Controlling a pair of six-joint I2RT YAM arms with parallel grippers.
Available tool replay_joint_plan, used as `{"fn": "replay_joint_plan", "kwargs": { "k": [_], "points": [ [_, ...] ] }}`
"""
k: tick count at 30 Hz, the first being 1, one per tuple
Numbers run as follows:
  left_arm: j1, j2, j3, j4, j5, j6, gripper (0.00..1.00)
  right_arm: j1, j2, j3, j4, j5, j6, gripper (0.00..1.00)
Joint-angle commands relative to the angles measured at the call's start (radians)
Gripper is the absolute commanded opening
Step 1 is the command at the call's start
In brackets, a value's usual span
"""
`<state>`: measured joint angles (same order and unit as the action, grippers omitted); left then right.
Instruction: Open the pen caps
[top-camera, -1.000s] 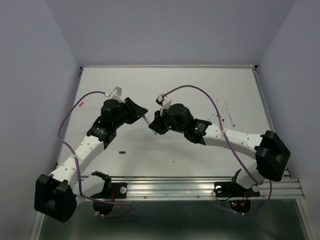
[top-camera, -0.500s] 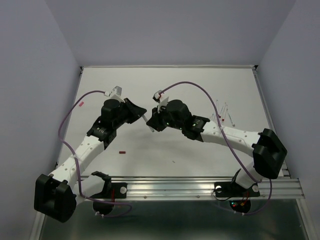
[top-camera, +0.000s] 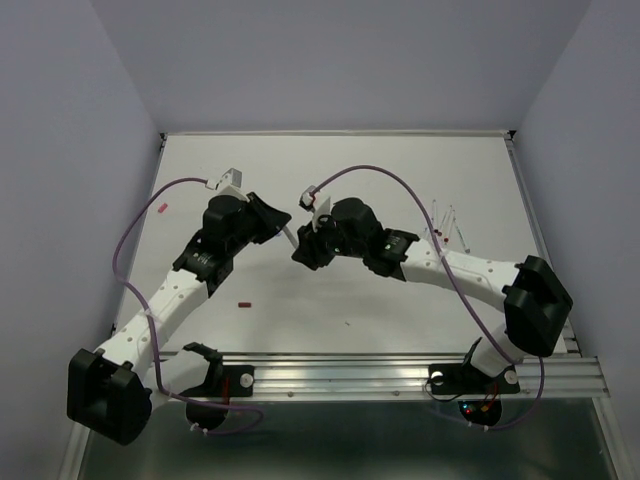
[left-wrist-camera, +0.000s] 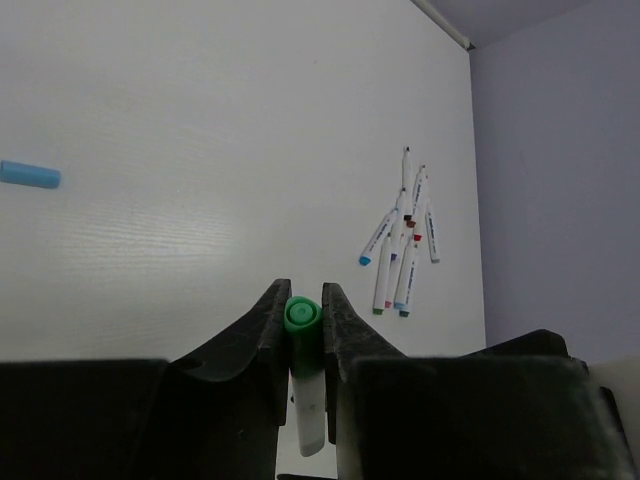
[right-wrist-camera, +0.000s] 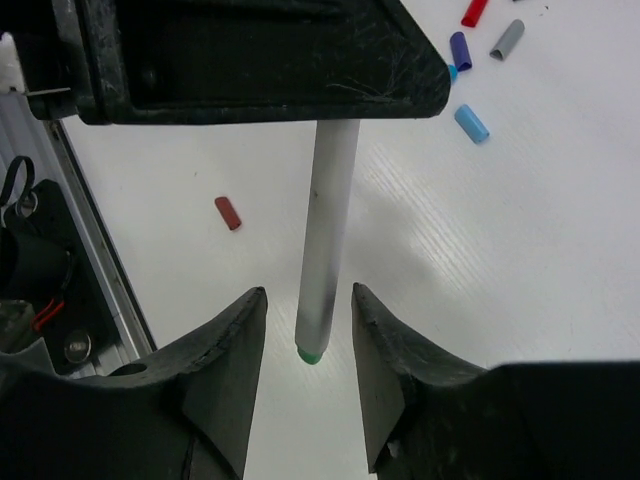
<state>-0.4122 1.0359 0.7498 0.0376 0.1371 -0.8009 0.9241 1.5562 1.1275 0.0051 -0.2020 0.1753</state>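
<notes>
Green cap (left-wrist-camera: 302, 316) sits pinched tight in the left claw (left-wrist-camera: 303, 293), so the right claw (right-wrist-camera: 308, 293), spread on both sides of the white pen (right-wrist-camera: 328, 220) (not touching it yet), should squeeze it and pull straight away.

Pen (right-wrist-camera: 328, 230), upper end: hidden behind the black body of the left gripper (left-wrist-camera: 301, 303) in the right wrist view.
Pen's green top (left-wrist-camera: 301, 316): pinched between the left fingers; whether it is a cap or an end plug, cannot tell.
Pen in the top view: its white middle shows between the left gripper and the right gripper (right-wrist-camera: 308, 295).
Red cap (right-wrist-camera: 473, 10): cut off by the top edge.
Bluish cap (right-wrist-camera: 452, 72): mostly behind the left gripper's corner.
Loose pens (top-camera: 448, 225): too small from above to count or tell colours.
Speck (top-camera: 347, 322): too small to name.
</notes>
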Motion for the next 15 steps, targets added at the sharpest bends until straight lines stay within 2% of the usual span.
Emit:
{"fn": "replay_joint_plan", "kwargs": {
  "k": [1,3,7,8,9,10,11,15],
  "points": [
    [-0.008,-0.002,0.042,0.051,-0.016,0.025,0.00,0.004,0.027,0.090,0.021,0.022,-0.043,0.45],
    [-0.011,-0.005,0.036,0.053,-0.017,0.020,0.00,0.004,0.042,0.110,0.021,0.047,-0.043,0.39],
    [-0.014,-0.011,0.036,0.054,-0.013,0.022,0.00,0.004,0.073,0.137,0.030,0.067,-0.037,0.40],
    [-0.014,-0.013,0.036,0.054,-0.010,0.020,0.00,0.004,0.079,0.138,0.035,0.072,-0.039,0.37],
    [-0.014,-0.013,0.036,0.056,-0.010,0.020,0.00,0.004,0.088,0.149,0.035,0.075,-0.039,0.27],
    [-0.014,-0.010,0.039,0.056,-0.016,0.023,0.00,0.004,0.090,0.152,0.033,0.075,-0.037,0.09],
    [-0.014,-0.007,0.042,0.054,-0.021,0.023,0.00,0.004,0.087,0.149,0.032,0.067,-0.040,0.03],
    [-0.011,0.032,0.100,0.058,-0.091,0.045,0.00,0.004,0.041,0.054,0.033,0.021,-0.007,0.01]
  ]
}}
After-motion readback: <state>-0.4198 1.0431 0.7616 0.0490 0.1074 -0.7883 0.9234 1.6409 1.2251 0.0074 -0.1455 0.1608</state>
